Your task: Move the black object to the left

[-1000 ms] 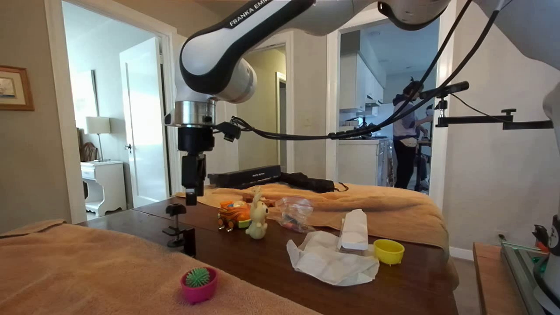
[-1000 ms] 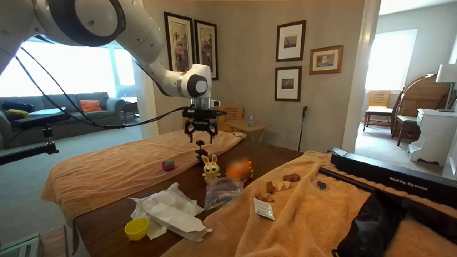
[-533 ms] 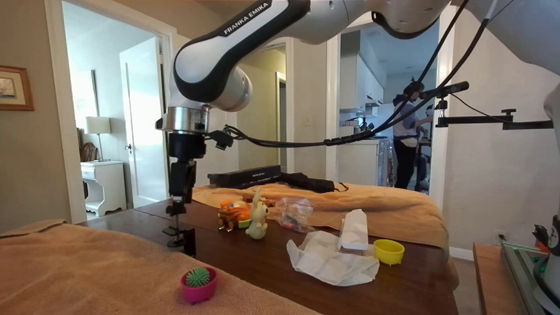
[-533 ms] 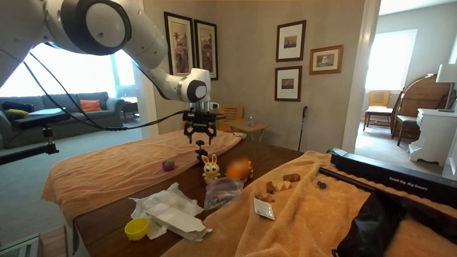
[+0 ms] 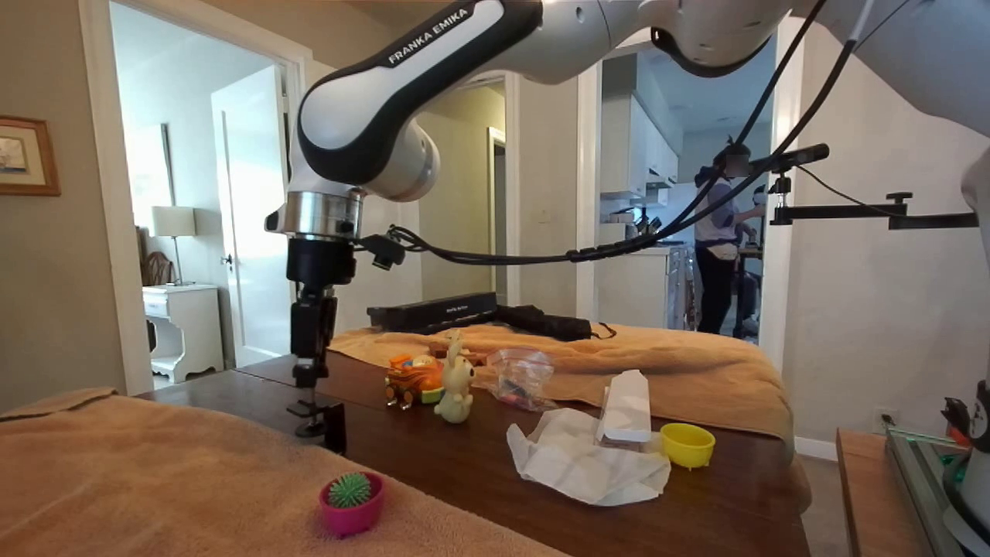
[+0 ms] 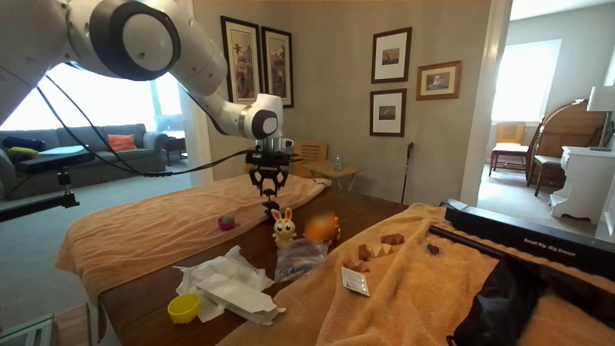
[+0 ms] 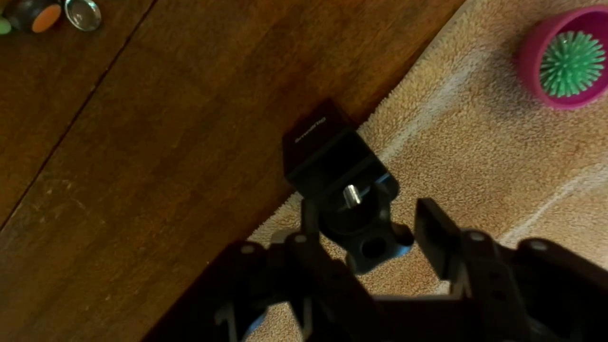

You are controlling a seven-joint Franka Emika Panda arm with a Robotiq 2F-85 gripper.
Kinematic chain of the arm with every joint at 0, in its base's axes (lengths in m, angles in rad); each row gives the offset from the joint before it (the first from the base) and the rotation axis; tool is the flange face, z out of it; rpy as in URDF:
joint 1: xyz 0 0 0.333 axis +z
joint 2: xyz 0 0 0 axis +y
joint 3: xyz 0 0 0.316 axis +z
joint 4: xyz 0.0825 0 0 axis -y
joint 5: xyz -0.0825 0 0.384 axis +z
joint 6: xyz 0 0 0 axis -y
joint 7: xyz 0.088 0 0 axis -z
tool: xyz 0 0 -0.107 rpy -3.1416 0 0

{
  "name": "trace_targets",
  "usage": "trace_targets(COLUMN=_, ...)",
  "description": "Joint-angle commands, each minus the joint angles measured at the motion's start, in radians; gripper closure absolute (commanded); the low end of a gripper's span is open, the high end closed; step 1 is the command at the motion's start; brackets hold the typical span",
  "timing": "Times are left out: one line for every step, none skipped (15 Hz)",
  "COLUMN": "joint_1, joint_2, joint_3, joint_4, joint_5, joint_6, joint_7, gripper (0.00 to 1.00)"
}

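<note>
The black object (image 5: 332, 428) is a small clamp-like piece with a rounded knob on a thin stem. It stands upright on the dark table beside the edge of the towel, seen also in an exterior view (image 6: 270, 210). Directly over it, pointing down, is my gripper (image 6: 270, 193), its fingertips level with the knob. In the wrist view the fingers (image 7: 430, 237) flank the knob of the black object (image 7: 327, 156). A thin strip of towel shows between the knob and one finger, so the partly narrowed jaws are not visibly pressed on it.
A pink bowl (image 5: 352, 520) with a green spiky ball sits on the towel nearby. A rabbit figure (image 5: 455, 387) and an orange toy (image 5: 410, 379) stand on the table close to the black object. Farther along lie a plastic bag (image 5: 522, 379), white paper (image 5: 572, 460) and a yellow bowl (image 5: 687, 445).
My gripper has come down over the black object, and its jaws have narrowed from wide to either side of the knob. The black object has not visibly moved.
</note>
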Motion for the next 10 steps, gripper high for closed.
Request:
trace_targets(joint_1=-0.004, joint_2=0.02, joint_3=0.006, joint_4=0.034, joint_5=0.015, joint_6=0.009, joint_7=-0.013, gripper=0.76)
trace_targets(joint_1=-0.002, joint_2=0.017, joint_3=0.003, joint_4=0.031, joint_5=0.014, joint_6=0.011, joint_7=-0.005, gripper=0.76)
trace_targets(joint_1=-0.001, joint_2=0.016, joint_3=0.0, joint_4=0.027, joint_5=0.012, joint_6=0.019, joint_7=0.002, gripper=0.76)
trace_targets(joint_1=0.008, joint_2=0.009, joint_3=-0.011, joint_4=0.017, joint_5=0.002, joint_6=0.037, joint_7=0.025, gripper=0.76)
trace_targets(joint_1=0.011, joint_2=0.006, joint_3=-0.015, joint_4=0.01, joint_5=0.002, joint_6=0.055, joint_7=0.044, gripper=0.76)
trace_targets(joint_1=0.023, joint_2=-0.003, joint_3=-0.031, joint_4=-0.008, joint_5=-0.004, joint_6=0.093, joint_7=0.094, gripper=0.76)
trace_targets(joint_1=0.032, joint_2=-0.008, joint_3=-0.043, joint_4=-0.026, joint_5=0.001, joint_6=0.139, joint_7=0.153, gripper=0.76)
trace_targets(joint_1=0.038, joint_2=-0.009, joint_3=-0.05, joint_4=-0.035, joint_5=0.011, joint_6=0.161, joint_7=0.207, gripper=0.76)
trace_targets(joint_1=0.046, joint_2=-0.012, joint_3=-0.058, joint_4=-0.047, joint_5=0.018, joint_6=0.174, joint_7=0.262, gripper=0.76)
trace_targets(joint_1=0.055, joint_2=-0.015, joint_3=-0.066, joint_4=-0.061, joint_5=0.022, joint_6=0.186, joint_7=0.319, gripper=0.76)
